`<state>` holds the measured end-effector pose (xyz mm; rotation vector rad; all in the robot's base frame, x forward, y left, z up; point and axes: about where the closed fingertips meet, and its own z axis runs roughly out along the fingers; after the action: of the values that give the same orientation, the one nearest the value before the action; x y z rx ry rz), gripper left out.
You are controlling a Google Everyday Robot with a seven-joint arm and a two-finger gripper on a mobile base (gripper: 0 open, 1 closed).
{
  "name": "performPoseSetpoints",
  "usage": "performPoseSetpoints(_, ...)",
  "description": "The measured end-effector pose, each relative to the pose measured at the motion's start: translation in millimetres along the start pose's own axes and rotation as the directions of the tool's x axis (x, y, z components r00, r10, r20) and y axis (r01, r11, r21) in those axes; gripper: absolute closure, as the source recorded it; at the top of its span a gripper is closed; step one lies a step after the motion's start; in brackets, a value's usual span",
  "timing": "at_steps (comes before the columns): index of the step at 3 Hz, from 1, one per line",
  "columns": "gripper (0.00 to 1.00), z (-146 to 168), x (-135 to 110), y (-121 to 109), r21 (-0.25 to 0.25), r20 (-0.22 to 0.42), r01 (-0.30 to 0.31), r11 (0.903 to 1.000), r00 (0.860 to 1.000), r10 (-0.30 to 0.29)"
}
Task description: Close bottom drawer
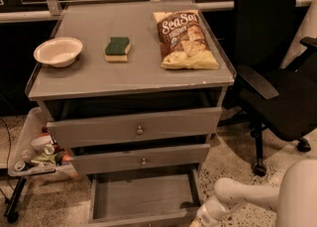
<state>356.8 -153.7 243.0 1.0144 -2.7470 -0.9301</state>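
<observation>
The grey cabinet (133, 82) has three drawers. The bottom drawer (141, 198) is pulled out wide, a shallow grey tray with nothing in it; its front panel runs along the lower edge of the view and its knob is out of view. The middle drawer (142, 160) and the top drawer (138, 128) each stand slightly out, with small metal knobs. My white arm (233, 201) reaches in from the lower right toward the bottom drawer's right front corner. The gripper (197, 222) sits at the picture's lower edge, mostly cut off.
On the cabinet top lie a white bowl (58, 51), a green and yellow sponge (118, 48) and a chip bag (184, 38). A black office chair (277, 72) stands close on the right. A cart with clutter (34, 156) stands at the left.
</observation>
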Motion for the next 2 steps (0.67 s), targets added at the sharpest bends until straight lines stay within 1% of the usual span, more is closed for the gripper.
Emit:
performPoseSetpoints(1, 1.00, 8, -17, -20, 0.005, 0.037, -0.011, 0.9999, 0.999, 0.010)
performPoseSetpoints(2, 1.00, 22, -26, -32, 0.011, 0.046, -0.022, 0.9997, 0.999, 0.022)
